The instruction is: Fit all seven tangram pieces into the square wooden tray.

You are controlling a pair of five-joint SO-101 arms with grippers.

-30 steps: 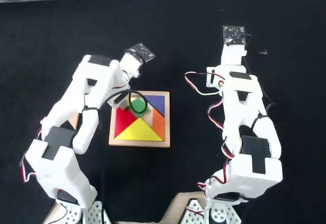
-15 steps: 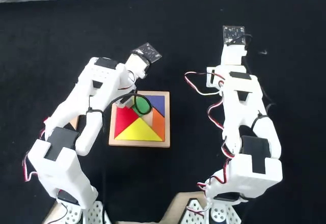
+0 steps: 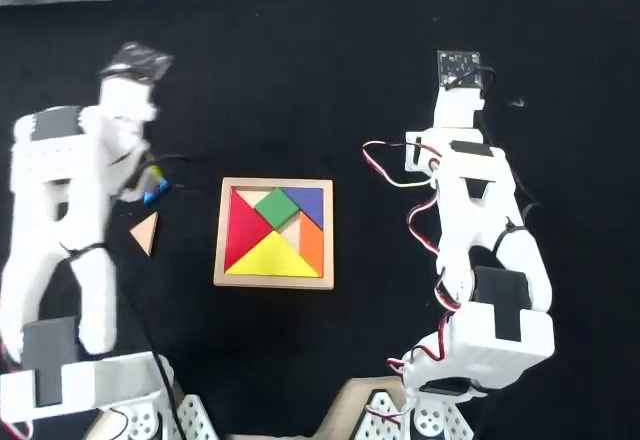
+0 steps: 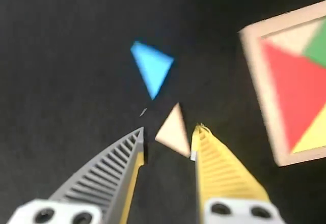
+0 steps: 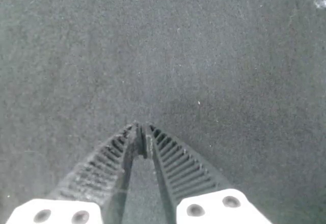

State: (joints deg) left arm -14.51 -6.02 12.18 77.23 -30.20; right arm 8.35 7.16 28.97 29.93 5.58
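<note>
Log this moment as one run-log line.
left gripper open near tan triangle | right gripper shut over black cloth | wooden tray holds five pieces | tan triangle, blue triangle loose beside wooden tray

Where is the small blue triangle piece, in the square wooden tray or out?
Out. The small blue triangle piece lies on the black cloth beside a pale wooden triangle, outside the square wooden tray.
</note>
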